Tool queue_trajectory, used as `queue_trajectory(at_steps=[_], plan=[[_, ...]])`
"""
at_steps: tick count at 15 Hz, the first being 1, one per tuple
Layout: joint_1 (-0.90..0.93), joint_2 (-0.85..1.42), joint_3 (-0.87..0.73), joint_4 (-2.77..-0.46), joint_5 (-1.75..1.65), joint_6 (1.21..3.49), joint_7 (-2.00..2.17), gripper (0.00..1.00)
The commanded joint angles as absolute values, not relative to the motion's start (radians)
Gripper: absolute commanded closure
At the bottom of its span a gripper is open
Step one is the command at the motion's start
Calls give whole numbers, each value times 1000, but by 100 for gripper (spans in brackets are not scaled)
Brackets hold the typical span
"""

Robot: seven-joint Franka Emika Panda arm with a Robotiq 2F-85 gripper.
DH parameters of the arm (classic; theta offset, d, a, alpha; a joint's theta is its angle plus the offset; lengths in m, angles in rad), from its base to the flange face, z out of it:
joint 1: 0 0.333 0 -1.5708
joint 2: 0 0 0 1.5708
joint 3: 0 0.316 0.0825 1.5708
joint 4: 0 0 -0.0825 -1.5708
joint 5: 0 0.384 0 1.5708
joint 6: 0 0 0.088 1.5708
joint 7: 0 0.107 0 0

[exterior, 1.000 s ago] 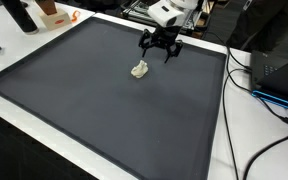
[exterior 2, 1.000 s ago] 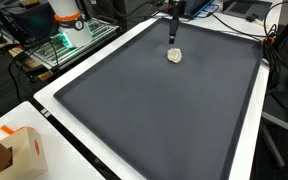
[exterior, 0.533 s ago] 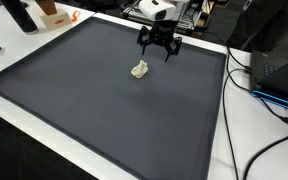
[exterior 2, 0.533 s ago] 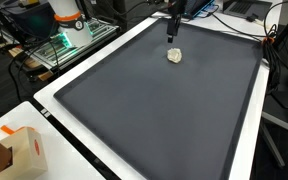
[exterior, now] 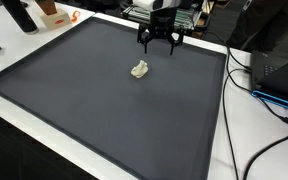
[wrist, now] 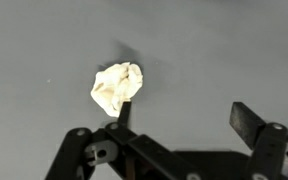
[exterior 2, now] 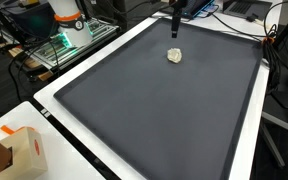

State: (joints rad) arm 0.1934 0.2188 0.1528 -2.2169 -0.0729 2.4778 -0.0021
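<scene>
Near the far edge of the desk [exterior: 236,112] we've got the black metal gripper [exterior: 158,45] hovering released, empty, just beyond a crumpled white paper wad [exterior: 139,70] on the dark grey mat [exterior: 74,110].

A dark mat [exterior: 104,110] covers the white table [exterior 2: 246,150] (cables alongside).

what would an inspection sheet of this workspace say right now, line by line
surface: dark mat lying flat on a white table, no spills seen
job's things: pale crumpled wad lying on the mat, apart from the gripper
clutter: orange and white box on a table corner, off the mat
grippers: gripper open, holding nothing, hanging above the mat near the wad
cables: black cables trail across the table edge, off the mat
surroundings: bench with lit gear beyond the table
</scene>
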Motion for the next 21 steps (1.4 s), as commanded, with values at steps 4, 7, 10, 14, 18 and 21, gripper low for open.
queue_trajectory(at_steps=[4,7,10,14,18,21], plan=[[111,141,202,-2183,29,2262,-459,0],[105,125,193,-2140,-2,2193,-598,0],[99,119,190,-2092,20,2157,-727,0],[101,101,180,-2060,-4,2154,-833,0],[104,83,173,-2039,-14,2100,-948,0],[111,94,169,-2030,4,2116,-936,0]])
